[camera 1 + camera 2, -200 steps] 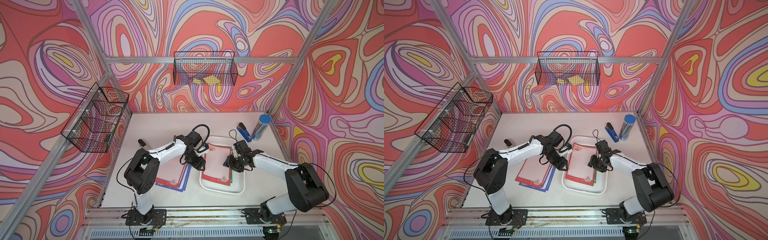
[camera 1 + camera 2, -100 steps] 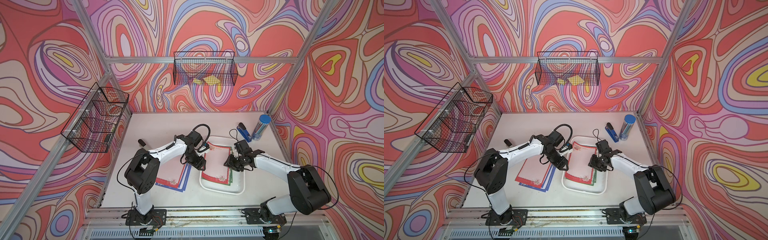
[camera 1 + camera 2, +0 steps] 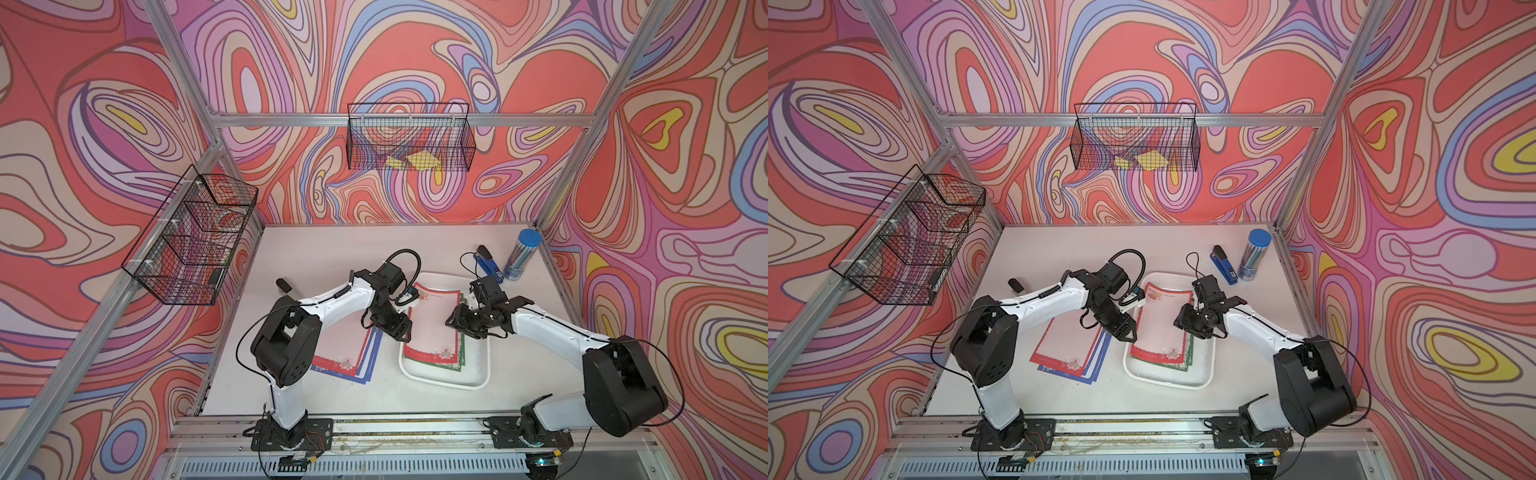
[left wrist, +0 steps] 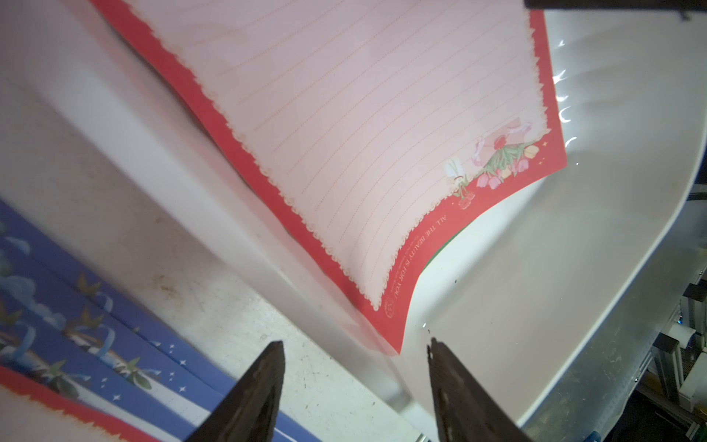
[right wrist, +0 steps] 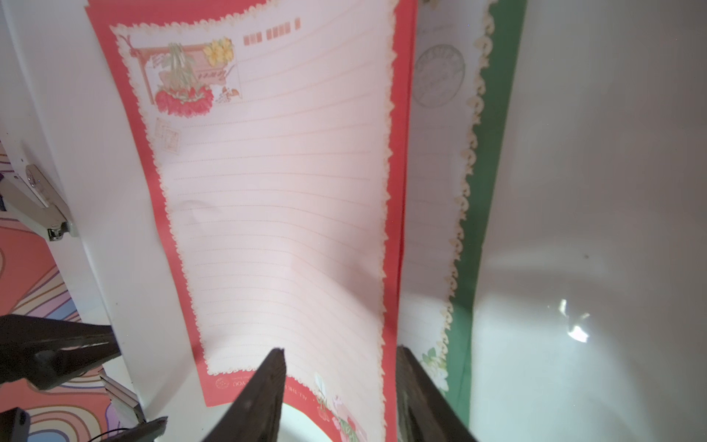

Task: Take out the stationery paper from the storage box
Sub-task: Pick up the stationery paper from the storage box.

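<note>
One storage box (image 3: pixel 476 365), two stacks of stationery paper (image 3: pixel 434 320).
Left of the box, a stack (image 3: pixel 345 345) on the bench (image 3: pixel 332 249), red over blue. At its left rim the left fingers (image 4: pixel 260 390) stand apart, empty. Inside, one red sheet (image 4: pixel 382 134), "ALL THE BEAUTY IS FOR YOU", over a green sheet (image 5: pixel 493 191), long axis along the box. The right fingers (image 5: pixel 264 394) stand apart astride its right edge.

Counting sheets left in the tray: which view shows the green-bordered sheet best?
Right wrist view: the green-bordered sheet shows a long border strip beside the red-bordered sheet. Both top views show only a thin edge; the left wrist, a sliver.
</note>
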Robot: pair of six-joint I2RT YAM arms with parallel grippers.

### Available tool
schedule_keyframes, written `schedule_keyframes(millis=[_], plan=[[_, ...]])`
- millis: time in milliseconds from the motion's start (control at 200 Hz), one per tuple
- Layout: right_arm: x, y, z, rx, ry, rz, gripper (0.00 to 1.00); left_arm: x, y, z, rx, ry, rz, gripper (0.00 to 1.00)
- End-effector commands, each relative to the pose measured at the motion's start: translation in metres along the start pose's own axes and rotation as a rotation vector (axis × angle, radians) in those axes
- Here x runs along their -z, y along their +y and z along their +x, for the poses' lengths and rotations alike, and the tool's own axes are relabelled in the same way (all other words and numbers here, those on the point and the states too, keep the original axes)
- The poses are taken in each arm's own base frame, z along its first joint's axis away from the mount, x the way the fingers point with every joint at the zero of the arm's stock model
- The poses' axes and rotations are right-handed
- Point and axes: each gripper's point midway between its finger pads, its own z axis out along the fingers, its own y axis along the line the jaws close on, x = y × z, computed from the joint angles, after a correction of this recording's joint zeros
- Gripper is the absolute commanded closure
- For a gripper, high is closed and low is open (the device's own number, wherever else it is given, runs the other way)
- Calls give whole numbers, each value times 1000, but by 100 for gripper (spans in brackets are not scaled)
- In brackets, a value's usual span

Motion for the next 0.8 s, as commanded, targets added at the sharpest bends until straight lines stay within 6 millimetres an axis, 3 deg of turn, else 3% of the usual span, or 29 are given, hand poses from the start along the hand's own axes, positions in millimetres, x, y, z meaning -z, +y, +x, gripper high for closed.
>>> schedule_keyframes(millis=[0,105,295,431,551,796], plan=[[5,13,-6,12,-2,-49,51,-2,-1,4,-13,36,-4,36],[9,39,-6,38,2,-191,73,-2,-2,4,-13,36,-1,36],[16,54,-11,54,-41,-281,87,-3,-3,3,-12,38,2,36],[14,57,-9,64,-28,-300,87,-3,-3,5,-13,42,-1,36],[11,60,-8,64,-16,-327,73,-4,-3,5,-14,44,-3,36],[4,46,-6,58,9,-245,66,-5,-3,5,-15,47,-4,37]])
